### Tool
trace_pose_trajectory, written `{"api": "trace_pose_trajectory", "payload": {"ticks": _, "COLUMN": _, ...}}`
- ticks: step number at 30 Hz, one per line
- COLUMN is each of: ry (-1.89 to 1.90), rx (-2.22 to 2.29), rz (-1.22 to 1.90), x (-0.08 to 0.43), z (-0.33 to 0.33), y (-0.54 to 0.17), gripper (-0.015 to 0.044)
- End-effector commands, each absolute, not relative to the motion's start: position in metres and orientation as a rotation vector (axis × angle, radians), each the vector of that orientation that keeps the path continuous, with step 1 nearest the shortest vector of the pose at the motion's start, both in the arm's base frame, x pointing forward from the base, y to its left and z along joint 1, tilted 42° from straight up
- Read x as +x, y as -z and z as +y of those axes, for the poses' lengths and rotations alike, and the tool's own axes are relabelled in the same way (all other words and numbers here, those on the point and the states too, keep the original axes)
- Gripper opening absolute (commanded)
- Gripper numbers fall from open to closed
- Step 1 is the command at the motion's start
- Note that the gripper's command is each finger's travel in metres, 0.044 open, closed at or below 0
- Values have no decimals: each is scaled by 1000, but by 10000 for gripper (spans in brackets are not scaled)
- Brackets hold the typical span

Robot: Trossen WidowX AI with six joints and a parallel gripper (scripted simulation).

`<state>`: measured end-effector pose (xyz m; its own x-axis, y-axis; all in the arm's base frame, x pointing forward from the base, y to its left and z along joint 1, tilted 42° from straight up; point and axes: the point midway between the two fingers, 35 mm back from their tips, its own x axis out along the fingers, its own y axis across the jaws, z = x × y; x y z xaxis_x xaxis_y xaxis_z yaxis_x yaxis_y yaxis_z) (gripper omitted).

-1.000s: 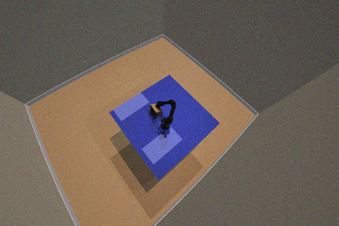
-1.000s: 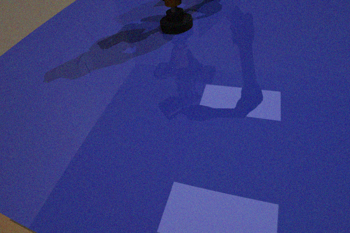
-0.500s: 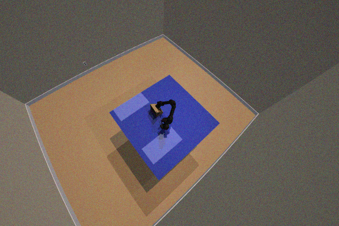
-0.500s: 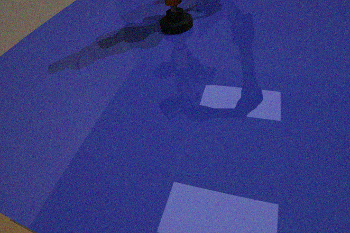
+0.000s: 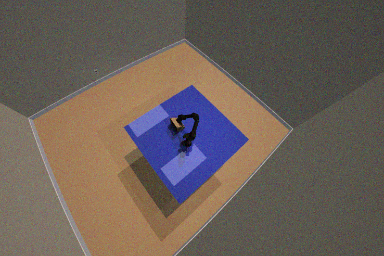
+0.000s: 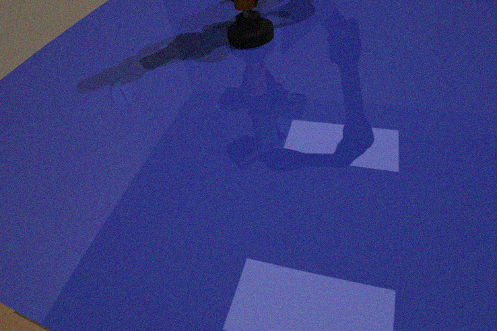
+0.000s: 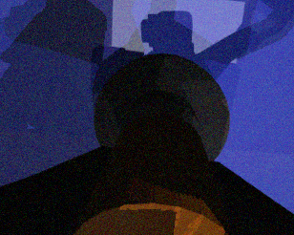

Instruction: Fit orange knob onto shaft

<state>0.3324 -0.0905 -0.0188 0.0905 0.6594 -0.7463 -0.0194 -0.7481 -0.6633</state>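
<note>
- Plain matte walls (image 5: 87, 36), grey and flat, meet at straight corners around the room, with a paler skirting strip at their foot
- The floor (image 5: 78, 144) is tan to orange-brown and evenly coloured beneath the grain; stepped, straight-edged shadows lie at the near left of the table
- A rectangular table top (image 5: 216, 126) (image 6: 296, 218) carries a smooth, saturated blue surface, crossed by pale lilac four-sided patches of light and by overlapping arm shadows
- The robot arm (image 5: 195, 120), black and jointed, bends in a hook shape towards the right
- A box-like block (image 5: 175, 122) with a light, wood-coloured top stands at the far end of the arm
- The gripper (image 5: 186, 143) (image 7: 158, 163), dark and tapering at the fingers, is closed around the orange knob
- The round pedestal (image 6: 250, 34) (image 7: 216, 115) is a squat black disc with a narrower raised collar
- The orange knob (image 6: 245, 3) (image 7: 150, 224), rounded and deeply shaded, is between the fingers, above the pedestal's collar
- The shaft (image 6: 250, 13) cannot be seen under the knob; its flat side cannot be made out
</note>
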Motion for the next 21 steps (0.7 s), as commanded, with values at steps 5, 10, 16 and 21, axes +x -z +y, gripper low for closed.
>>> {"api": "trace_pose_trajectory", "payload": {"ticks": 5, "ry": -1707, "rx": -1866, "rz": -640, "x": 332, "z": -90, "y": 19, "gripper": 0}}
{"api": "trace_pose_trajectory", "payload": {"ticks": 10, "ry": -1707, "rx": -1864, "rz": -637, "x": 332, "z": -90, "y": 20, "gripper": 0}}
{"api": "trace_pose_trajectory", "payload": {"ticks": 16, "ry": -1708, "rx": -1832, "rz": -592, "x": 333, "z": -90, "y": 20, "gripper": 0}}
{"api": "trace_pose_trajectory", "payload": {"ticks": 21, "ry": -1707, "rx": -1846, "rz": -612, "x": 335, "z": -88, "y": 22, "gripper": 0}}
